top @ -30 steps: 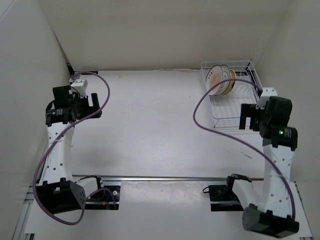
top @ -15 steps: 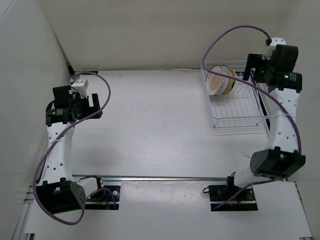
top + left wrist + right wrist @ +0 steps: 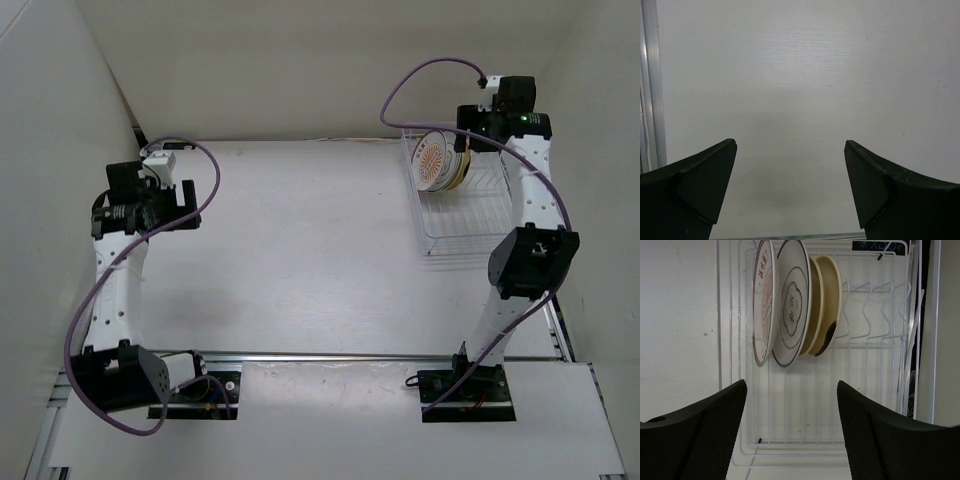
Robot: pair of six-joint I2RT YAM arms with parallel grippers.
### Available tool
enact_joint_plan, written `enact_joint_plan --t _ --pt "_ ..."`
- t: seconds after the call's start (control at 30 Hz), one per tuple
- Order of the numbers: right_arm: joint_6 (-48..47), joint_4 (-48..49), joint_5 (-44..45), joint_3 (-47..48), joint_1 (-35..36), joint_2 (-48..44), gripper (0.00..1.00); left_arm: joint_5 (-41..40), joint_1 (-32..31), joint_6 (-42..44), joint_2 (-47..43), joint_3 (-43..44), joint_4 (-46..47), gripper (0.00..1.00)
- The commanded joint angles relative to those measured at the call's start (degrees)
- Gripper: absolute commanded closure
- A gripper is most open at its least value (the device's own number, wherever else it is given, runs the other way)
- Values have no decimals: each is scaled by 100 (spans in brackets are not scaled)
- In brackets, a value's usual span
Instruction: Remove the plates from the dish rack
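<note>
upper right of the overhead view: white wire dish rack point(image 3: 470, 222) on the counter point(image 3: 300, 230), plates point(image 3: 438, 160) on edge in its upper left corner, packed close and leaning. right arm point(image 3: 535, 195) up along the rack's right side, right jaws at its top end, just right of the plates, over the rack's far rim.

right wrist view: plates in the upper middle of the frame, straight ahead of the gap between the right jaws, clear of both tips. from the left: plate with orange pattern point(image 3: 763, 300), white plate with grey rim point(image 3: 792, 307) and dark marks, then tan plates point(image 3: 830, 295), the last with a dark blotch low on its face. rack wires below and to the right. right jaws parted wide, gripping nothing, touching no plate.

left of the overhead view: left jaws over the counter, well apart from the rack. in the left wrist view spread fully, nothing held.
</note>
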Motion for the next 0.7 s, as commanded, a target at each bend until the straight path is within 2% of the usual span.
enact_joint_plan --t 0.0,0.17,0.3,0.43,0.67 --pt "-51 181 35 502 89 217 24 -195 15 48 656 707 201 0" --pt "-103 234 35 801 212 699 26 7 15 48 1554 1901 148 0" --pt "-103 234 35 969 326 946 29 156 15 48 2135 2465 87 0" --pt "-103 234 35 1074 379 1218 29 437 15 110 2565 2660 34 0" --pt "-103 287 149 1285 432 1649 30 860 15 110 2769 2599 -71 0"
